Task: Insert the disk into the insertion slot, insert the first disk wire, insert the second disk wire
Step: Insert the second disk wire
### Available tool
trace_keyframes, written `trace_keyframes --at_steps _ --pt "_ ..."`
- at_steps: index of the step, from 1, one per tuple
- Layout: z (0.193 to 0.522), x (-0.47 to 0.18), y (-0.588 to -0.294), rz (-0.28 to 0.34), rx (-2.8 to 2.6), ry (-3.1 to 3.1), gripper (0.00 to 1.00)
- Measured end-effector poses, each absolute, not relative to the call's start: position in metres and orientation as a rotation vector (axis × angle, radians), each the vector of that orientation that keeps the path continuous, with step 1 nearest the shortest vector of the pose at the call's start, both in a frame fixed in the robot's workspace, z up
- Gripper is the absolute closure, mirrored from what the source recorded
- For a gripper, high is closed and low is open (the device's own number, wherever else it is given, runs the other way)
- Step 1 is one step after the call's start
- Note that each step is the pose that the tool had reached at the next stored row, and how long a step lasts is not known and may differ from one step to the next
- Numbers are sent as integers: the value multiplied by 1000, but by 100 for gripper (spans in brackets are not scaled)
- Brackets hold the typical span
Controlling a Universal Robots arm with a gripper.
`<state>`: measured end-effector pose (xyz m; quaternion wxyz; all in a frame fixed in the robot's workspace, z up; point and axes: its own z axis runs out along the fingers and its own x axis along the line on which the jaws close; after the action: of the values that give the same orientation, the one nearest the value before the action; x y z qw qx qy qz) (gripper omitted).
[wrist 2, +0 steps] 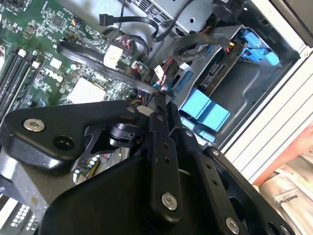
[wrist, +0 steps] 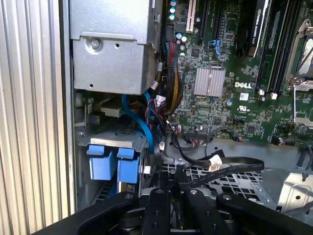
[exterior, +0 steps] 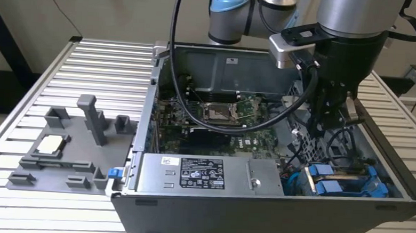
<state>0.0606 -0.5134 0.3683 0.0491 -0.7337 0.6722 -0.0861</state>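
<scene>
The pincer [exterior: 330,125] hangs inside the open computer case [exterior: 260,218], which stands on the slatted counter [exterior: 88,89]. Its jaws are narrow, the tips nearly together. In the second wrist view they appear to pinch a thin dark disk wire [wrist 2: 155,88]. How firmly it is caught cannot be told.

The disk [wrist 2: 215,73] lies just below and beyond the tips, already seated in the insertion slot [wrist 2: 247,85]. Its blue carrier handles [exterior: 330,186] sit at the mouth of the grey bay. The first step of the task therefore looks done, and the work in hand appears to be the wiring.

Loose black cables [wrist: 230,169] cross the cage close beside the pincer. A coloured wire bundle [wrist: 171,93] hangs farther off, toward the motherboard [wrist: 220,112]. The grey power supply box [exterior: 190,174] sits well to the side of the pincer.

To do this step well, the plug should likely be held square to the disk's connector edge, not twisted. The wire behind it needs enough slack to keep it from pulling sideways. The approach probably wants to be straight and slow, clear of the neighbouring cables. A snag there could drag the plug askew or lever it out of the narrow grip. A tilted plug could jam at the socket's lip.
</scene>
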Motion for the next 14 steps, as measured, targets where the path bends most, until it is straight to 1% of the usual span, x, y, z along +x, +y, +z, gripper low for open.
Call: trace_keyframes --at_steps 5,14 --pt "368 61 -513 -262 -2235 2048 84" --pt "368 62 -518 -261 -2236 2049 84"
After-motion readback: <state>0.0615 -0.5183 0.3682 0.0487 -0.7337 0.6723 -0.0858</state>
